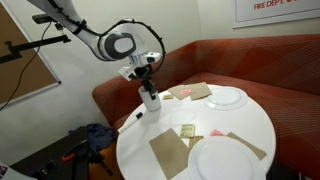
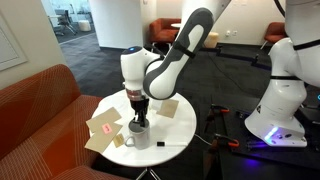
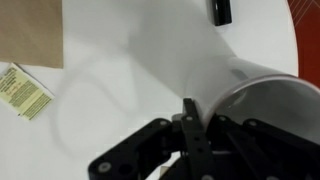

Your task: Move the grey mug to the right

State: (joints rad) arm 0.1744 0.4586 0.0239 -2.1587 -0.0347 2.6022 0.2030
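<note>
Wrist view puts the grey mug (image 3: 268, 112) at right, its rim against one finger (image 3: 190, 125); the jaws have closed on the wall. In an exterior view it stands near the table (image 1: 170, 118) edge. Best to pinch firmly, lift little, keep it upright and stop short of the plate (image 1: 226, 97).

From a raised spot at the near rim of a round white table (image 1: 240, 120), an exterior view faces the red sofa (image 1: 250, 60) and the arm (image 1: 110, 45) at middle distance. An exterior view on the sofa's side (image 2: 40, 110) faces the open office across the same table (image 2: 175, 128) and arm (image 2: 170, 60). The wrist view looks straight down, very close, with the gripper (image 3: 190, 125) and mug (image 3: 270, 110) low in frame.
</note>
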